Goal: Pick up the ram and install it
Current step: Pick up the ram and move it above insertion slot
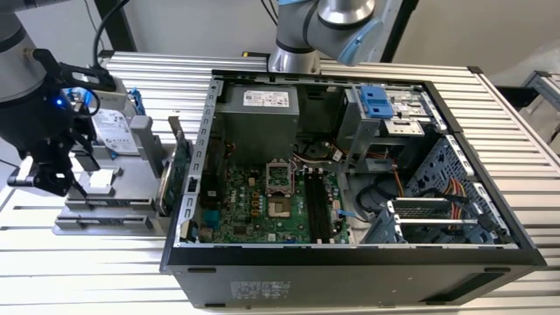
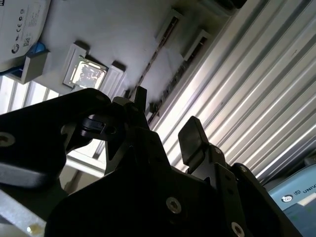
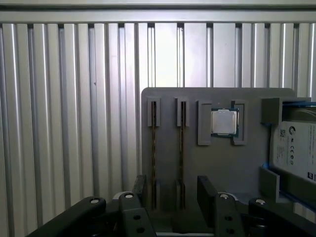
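Your black 2-finger gripper (image 3: 173, 183) points down, jaws spread apart, empty; grey arm (image 1: 18, 69) stands upright above it at exterior view's left.

The computer case (image 1: 350, 266) lies open on the ribbed metal tabletop (image 1: 88, 279). Inside it, the green motherboard (image 1: 249, 207) carries the processor socket (image 1: 278, 180) and, just beside it toward the exterior view's right, the long black memory slots (image 1: 317, 209). A grey power supply (image 1: 258, 125) sits at the far end of the case, with a blue drive bracket (image 1: 376, 102) near it.

At the exterior view's left stands a grey fixture (image 1: 105, 226), just beside the case. It holds:
- a hard drive (image 1: 114, 128) in a blue frame
- a small square chip (image 1: 101, 178)
- an upright green expansion card (image 1: 181, 172)

The black pincer (image 1: 57, 187) hangs over the fixture, near the chip.
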Controlling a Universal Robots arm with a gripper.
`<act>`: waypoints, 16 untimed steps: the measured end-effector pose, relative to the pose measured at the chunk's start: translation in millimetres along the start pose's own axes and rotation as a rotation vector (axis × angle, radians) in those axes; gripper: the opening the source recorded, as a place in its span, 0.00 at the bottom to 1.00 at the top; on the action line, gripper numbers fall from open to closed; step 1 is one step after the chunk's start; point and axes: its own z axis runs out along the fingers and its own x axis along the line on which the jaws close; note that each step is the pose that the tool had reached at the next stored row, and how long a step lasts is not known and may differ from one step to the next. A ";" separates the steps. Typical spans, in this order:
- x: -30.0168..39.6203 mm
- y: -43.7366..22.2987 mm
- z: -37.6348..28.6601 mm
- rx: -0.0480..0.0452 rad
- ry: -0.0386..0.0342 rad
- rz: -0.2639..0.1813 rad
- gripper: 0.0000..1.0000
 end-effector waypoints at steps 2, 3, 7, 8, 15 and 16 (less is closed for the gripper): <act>0.0 0.0 1.5 0.0000 0.0000 0.000 1.00; 0.1 0.0 2.3 -0.0001 0.0001 0.000 1.00; 0.1 0.0 5.6 0.0001 0.0000 0.000 1.00; 0.1 0.0 6.5 0.0000 0.0000 0.000 1.00; 0.5 0.0 12.2 0.0000 0.0000 0.000 1.00; 0.7 0.0 13.0 0.0000 0.0000 0.000 1.00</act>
